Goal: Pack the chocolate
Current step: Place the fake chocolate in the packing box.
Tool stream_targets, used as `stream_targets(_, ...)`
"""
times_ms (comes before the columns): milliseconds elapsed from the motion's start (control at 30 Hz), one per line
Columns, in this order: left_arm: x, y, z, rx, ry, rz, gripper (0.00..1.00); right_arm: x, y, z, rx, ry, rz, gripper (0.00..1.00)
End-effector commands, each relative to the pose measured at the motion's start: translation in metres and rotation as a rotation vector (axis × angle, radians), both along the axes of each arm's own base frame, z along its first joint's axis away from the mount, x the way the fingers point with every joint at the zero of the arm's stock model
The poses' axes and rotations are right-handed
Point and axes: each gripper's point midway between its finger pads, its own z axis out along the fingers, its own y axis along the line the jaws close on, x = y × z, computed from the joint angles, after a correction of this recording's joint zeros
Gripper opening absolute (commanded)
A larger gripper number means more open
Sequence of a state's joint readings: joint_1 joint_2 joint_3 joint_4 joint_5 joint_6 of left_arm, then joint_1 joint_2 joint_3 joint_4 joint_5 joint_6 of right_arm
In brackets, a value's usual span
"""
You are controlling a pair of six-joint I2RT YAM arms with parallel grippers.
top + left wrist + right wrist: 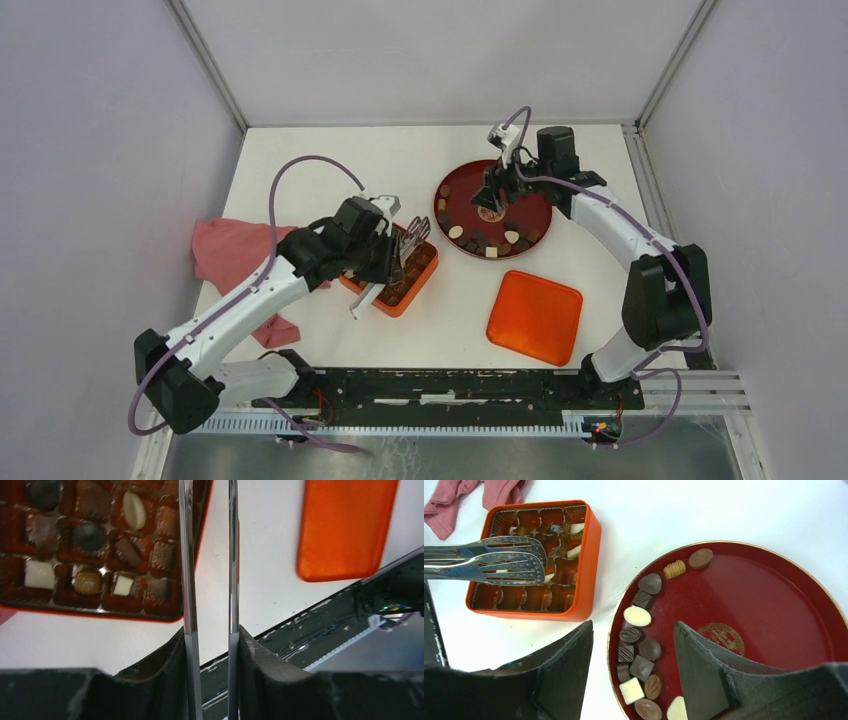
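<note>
A white desk stood between pale grey walls. The left end effector pinched tongs over the box; the right end effector gaped above the plate.

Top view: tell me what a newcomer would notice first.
The dark-red plate sits at back right, chocolates lined along its rim, with the right end effector open above it. Left of it, the left end effector holds metal tongs over an orange box. An orange lid lies nearer the front, and a pink cloth lies far left.
</note>
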State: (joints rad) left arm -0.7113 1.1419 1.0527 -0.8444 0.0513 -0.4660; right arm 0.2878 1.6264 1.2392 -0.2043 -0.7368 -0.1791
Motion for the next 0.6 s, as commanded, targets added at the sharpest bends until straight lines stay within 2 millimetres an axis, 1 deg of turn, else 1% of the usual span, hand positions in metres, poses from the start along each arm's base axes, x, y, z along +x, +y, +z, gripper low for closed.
stream_targets(0, 0.027, -0.054, 0.044, -0.236, -0.100, -0.053, 0.41, -0.009, -0.019, 0.019, -0.030, -0.102, 0.024, 0.66)
stream_targets(133, 0.048, -0.079, 0.040, -0.245, -0.110, -0.106, 0.41, -0.013, -0.046, 0.017, -0.034, -0.120, -0.018, 0.68)
stream_targets(200, 0.058, -0.090, 0.032, -0.212, -0.106, -0.141, 0.41, -0.012, -0.059, 0.017, -0.024, -0.125, -0.043, 0.68)
stream_targets(233, 0.065, -0.096, 0.023, -0.186, -0.096, -0.152, 0.41, -0.010, -0.066, 0.019, -0.014, -0.127, -0.055, 0.68)
stream_targets(333, 0.080, -0.111, 0.011, -0.140, -0.095, -0.191, 0.41, -0.007, -0.082, 0.018, 0.006, -0.112, -0.083, 0.68)
stream_targets(467, 0.092, -0.137, -0.004, -0.096, -0.092, -0.232, 0.41, -0.005, -0.094, 0.014, 0.021, -0.090, -0.098, 0.68)
stream_targets(567, 0.101, -0.156, -0.020, -0.046, -0.098, -0.243, 0.41, -0.005, -0.097, 0.011, 0.032, -0.076, -0.098, 0.68)
